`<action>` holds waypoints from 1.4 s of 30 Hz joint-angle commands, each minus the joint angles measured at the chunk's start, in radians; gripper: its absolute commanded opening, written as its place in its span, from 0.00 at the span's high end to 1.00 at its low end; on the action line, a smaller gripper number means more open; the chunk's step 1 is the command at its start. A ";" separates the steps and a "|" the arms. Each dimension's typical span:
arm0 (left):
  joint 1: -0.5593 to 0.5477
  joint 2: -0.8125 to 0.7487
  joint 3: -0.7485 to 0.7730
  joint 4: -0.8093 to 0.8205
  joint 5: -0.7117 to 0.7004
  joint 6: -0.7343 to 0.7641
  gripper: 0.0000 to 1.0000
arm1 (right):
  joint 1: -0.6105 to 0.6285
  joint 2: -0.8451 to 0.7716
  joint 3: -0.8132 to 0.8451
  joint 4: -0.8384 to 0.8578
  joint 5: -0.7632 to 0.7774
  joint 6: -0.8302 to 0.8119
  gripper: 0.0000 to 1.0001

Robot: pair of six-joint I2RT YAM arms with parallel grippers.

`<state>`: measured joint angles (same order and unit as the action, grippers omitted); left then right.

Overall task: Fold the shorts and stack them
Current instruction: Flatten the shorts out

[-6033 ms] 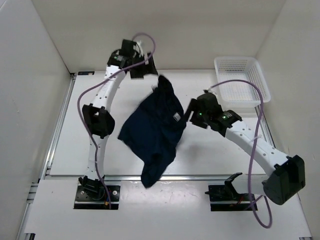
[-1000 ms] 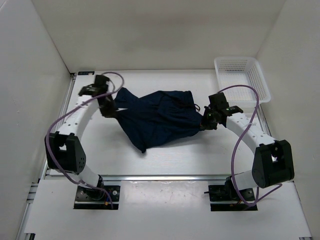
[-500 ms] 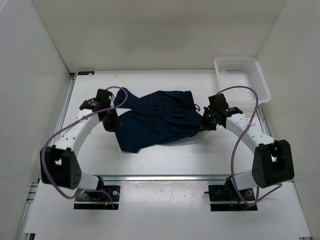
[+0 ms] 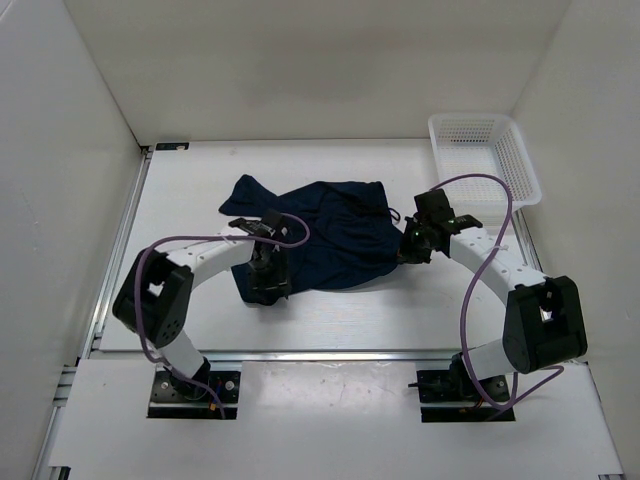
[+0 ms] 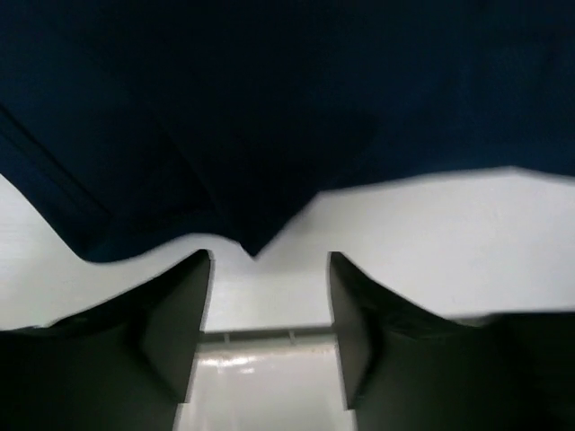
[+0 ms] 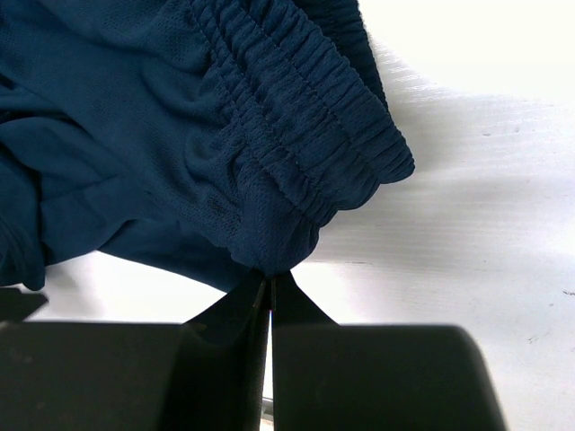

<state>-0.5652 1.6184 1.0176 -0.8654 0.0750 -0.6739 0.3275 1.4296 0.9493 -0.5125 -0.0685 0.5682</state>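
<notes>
- Position of the shorts [image 4: 325,235]: crumpled on the white table [image 4: 200,190], roughly mid-table, between the 2 arms. 1 lobe reaches toward the far left, and the waistband end lies to the right.
- Left gripper [image 4: 268,282], top view: it sits over the near-left edge of the navy fabric. From above, the wrist hides how its jaws stand.
- Left gripper [image 5: 269,310], left wrist view: the 2 fingers [image 5: 175,332] are spread apart with nothing between them. Only bare table [image 5: 422,233] shows in the gap. The dark edge of the shorts [image 5: 287,99] lies just beyond the fingertips, with 1 pointed fold dipping toward the gap. No part of the cloth is held.
- Right gripper [image 4: 410,250], top view: it is at the right-hand edge of the shorts, touching the fabric. The grip itself cannot be read from this height.
- Right gripper [image 6: 269,301], right wrist view: the fingers are closed together on a small pinch of fabric at the edge of the gathered elastic waistband [image 6: 314,117]. The rest of the shorts [image 6: 135,135] spreads away to the upper left. This view alone shows the fine mesh weave and the stitched ribs of the elastic.
- White mesh basket [image 4: 527,160]: in the far right corner of the table, well apart from the shorts. It appears only in the top view.
</notes>
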 commanded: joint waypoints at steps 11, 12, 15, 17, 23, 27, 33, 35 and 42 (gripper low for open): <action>0.022 0.075 0.163 -0.012 -0.170 0.037 0.90 | 0.002 -0.026 -0.006 0.012 -0.007 -0.013 1.00; 0.033 0.061 0.180 -0.029 -0.196 0.037 0.90 | 0.002 -0.026 -0.006 0.012 -0.007 -0.013 1.00; 0.131 -0.023 0.203 -0.078 -0.231 0.071 0.90 | 0.002 -0.037 -0.006 0.003 -0.007 -0.013 1.00; 0.239 -0.070 0.213 -0.090 -0.218 0.100 0.90 | 0.002 -0.046 0.003 0.003 -0.007 -0.013 1.00; 0.435 -0.037 0.254 -0.090 -0.118 0.181 0.90 | 0.002 -0.046 0.003 0.003 -0.007 -0.022 1.00; 0.511 0.064 0.277 -0.081 -0.064 0.206 0.74 | 0.002 -0.046 -0.015 0.014 -0.007 -0.022 1.00; 0.545 0.014 0.265 -0.070 0.006 0.224 0.31 | 0.002 -0.046 -0.055 0.014 -0.007 -0.022 1.00; 0.545 -0.035 0.233 -0.070 0.017 0.224 0.32 | 0.002 -0.046 -0.055 0.023 -0.007 -0.022 1.00; 0.404 -0.095 0.131 -0.034 0.031 0.143 0.37 | 0.012 -0.034 -0.075 0.041 -0.007 -0.022 1.00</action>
<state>-0.0959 1.5490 1.1675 -0.9344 0.0814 -0.4942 0.3344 1.4128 0.8841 -0.4950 -0.0711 0.5644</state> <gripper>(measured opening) 0.638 0.004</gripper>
